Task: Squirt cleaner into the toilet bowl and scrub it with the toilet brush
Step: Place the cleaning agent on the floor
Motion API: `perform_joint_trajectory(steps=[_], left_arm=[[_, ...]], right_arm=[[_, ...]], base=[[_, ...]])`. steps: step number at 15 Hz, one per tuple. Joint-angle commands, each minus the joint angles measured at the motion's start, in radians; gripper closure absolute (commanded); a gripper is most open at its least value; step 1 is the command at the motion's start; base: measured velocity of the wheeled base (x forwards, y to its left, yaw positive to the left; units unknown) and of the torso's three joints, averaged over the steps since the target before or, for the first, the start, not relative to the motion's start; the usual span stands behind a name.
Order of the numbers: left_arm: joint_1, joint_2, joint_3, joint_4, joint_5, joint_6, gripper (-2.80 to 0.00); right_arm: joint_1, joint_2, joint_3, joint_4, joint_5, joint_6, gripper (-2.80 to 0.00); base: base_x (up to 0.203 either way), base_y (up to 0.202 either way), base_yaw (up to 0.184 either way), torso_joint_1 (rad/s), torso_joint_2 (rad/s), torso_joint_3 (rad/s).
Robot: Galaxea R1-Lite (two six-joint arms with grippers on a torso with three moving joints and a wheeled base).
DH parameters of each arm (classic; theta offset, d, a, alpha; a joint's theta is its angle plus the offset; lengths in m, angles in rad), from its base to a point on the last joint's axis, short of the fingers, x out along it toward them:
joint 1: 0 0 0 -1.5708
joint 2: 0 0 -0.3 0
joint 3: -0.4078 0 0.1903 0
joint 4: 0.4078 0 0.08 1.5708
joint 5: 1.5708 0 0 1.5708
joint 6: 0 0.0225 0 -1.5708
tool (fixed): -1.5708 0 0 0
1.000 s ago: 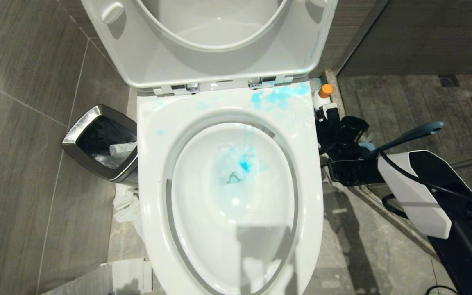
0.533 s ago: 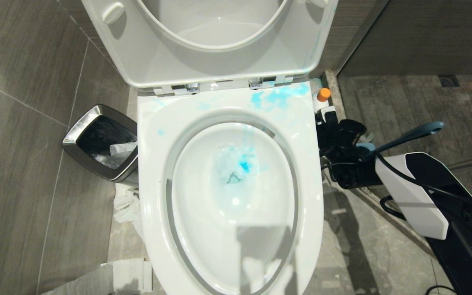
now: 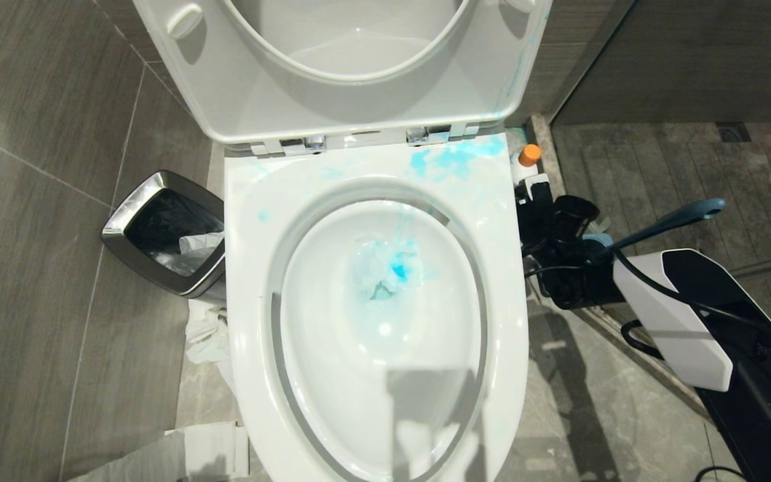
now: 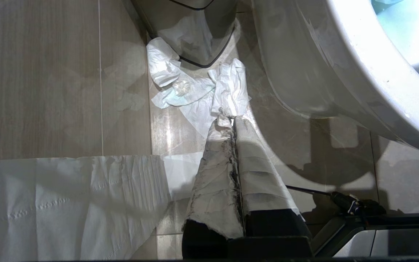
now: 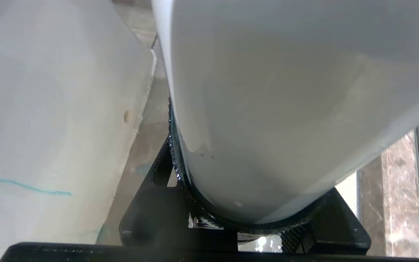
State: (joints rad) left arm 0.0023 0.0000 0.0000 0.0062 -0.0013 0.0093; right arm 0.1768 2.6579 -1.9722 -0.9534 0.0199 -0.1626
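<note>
The cleaner (image 3: 528, 159), a white bottle with an orange cap, stands on the floor at the toilet bowl's (image 3: 251, 221) back right corner, clasped by the right gripper (image 3: 538, 195). Blue liquid pools inside the bowl. The toilet brush (image 3: 673, 219) leans just beside that arm. The left gripper (image 4: 233, 122) hangs closed and empty near crumpled paper (image 4: 195, 87).
</note>
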Motion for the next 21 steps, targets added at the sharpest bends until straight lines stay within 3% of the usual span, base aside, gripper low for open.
perform_joint_trajectory(steps=[1,21], left_arm=[[0.001,0.002,0.000,0.000,0.000,0.000,0.00],[0.001,0.002,0.000,-0.001,0.000,0.000,0.00]], right_arm=[[0.000,-0.006,0.001,-0.005,-0.005,-0.002,0.00],[-0.002,-0.007,0.003,-0.004,-0.005,-0.003,0.00]], base=[[0.000,0.000,0.000,0.000,0.00,0.000],[0.000,0.000,0.000,0.000,0.00,-0.041]])
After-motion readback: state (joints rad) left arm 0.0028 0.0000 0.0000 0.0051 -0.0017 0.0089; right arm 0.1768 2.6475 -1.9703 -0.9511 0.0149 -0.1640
